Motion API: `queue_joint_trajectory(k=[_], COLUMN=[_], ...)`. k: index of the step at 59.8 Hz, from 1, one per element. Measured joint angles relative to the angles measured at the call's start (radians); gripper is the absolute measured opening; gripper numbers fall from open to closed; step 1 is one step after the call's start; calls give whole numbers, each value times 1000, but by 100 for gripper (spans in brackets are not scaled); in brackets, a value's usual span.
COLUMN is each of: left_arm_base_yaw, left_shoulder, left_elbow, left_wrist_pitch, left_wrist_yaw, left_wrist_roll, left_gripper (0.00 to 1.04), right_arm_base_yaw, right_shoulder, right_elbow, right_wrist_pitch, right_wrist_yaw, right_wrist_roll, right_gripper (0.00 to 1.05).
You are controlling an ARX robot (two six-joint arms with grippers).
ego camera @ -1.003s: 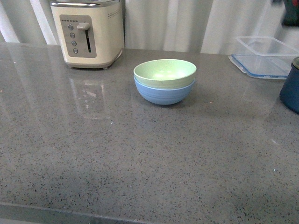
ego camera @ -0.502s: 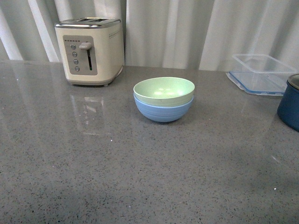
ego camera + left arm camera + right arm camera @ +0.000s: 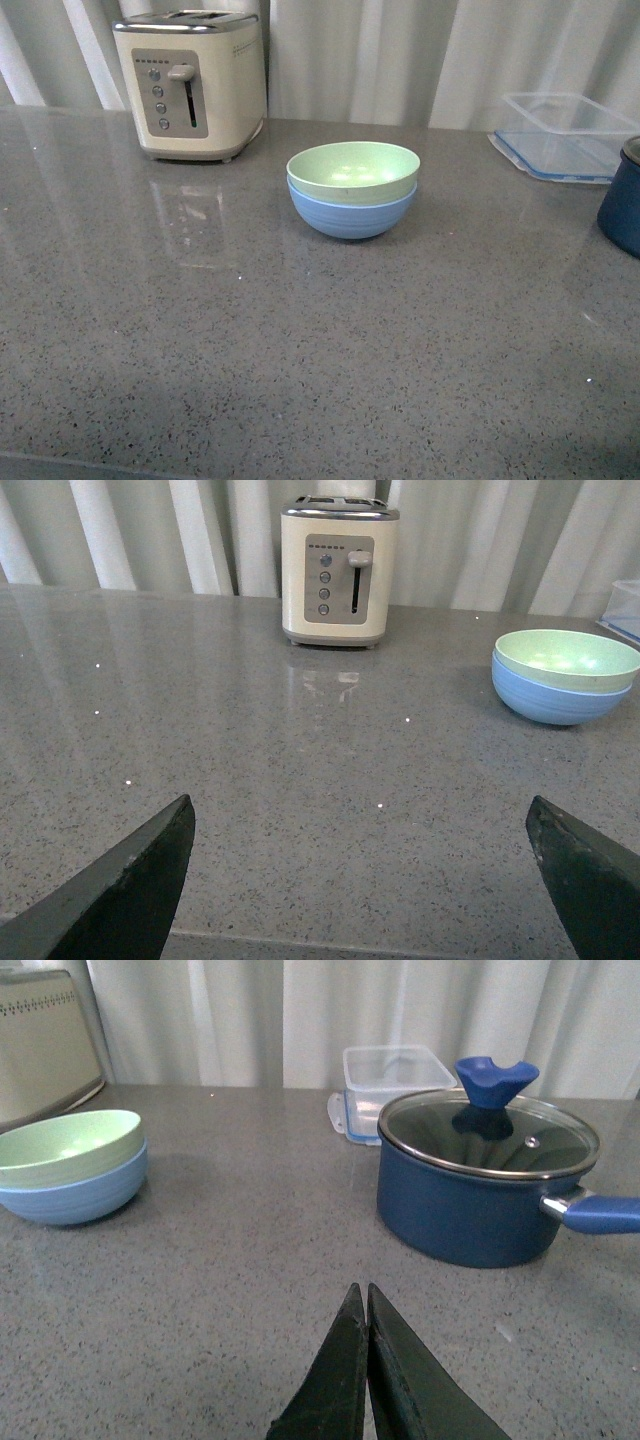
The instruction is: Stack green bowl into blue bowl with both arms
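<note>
The pale green bowl sits nested inside the light blue bowl near the middle of the grey counter. The same stack shows in the left wrist view, green bowl over blue bowl, and in the right wrist view, green bowl over blue bowl. Neither arm appears in the front view. My left gripper is open, with nothing between its fingers, well back from the bowls near the counter's front edge. My right gripper is shut on nothing, also away from the bowls.
A cream toaster stands at the back left. A clear plastic container lies at the back right. A dark navy pot with a glass lid and blue handle stands to the right of the bowls. White curtains hang behind the counter.
The front view has shifted up and down slightly between frames. The stacked bowls stay in the same place on the counter.
</note>
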Motion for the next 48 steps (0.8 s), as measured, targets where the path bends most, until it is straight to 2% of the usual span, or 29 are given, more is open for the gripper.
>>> queue_joint_trajectory(k=[24,48], left_arm_base_yaw=[0,0], left_shoulder=[0,0], left_elbow=[0,0], left_wrist_pitch=[0,0], left_wrist_yaw=[0,0], left_wrist_roll=[0,0], left_gripper=[98,98], right_arm_base_yaw=[0,0], right_shoulder=[-322,-471], right_elbow=[-5,-5], right_wrist_pitch=[-293,-437], right_wrist_yaw=[0,-1], right_wrist_roll=[0,0], right_gripper=[1,1])
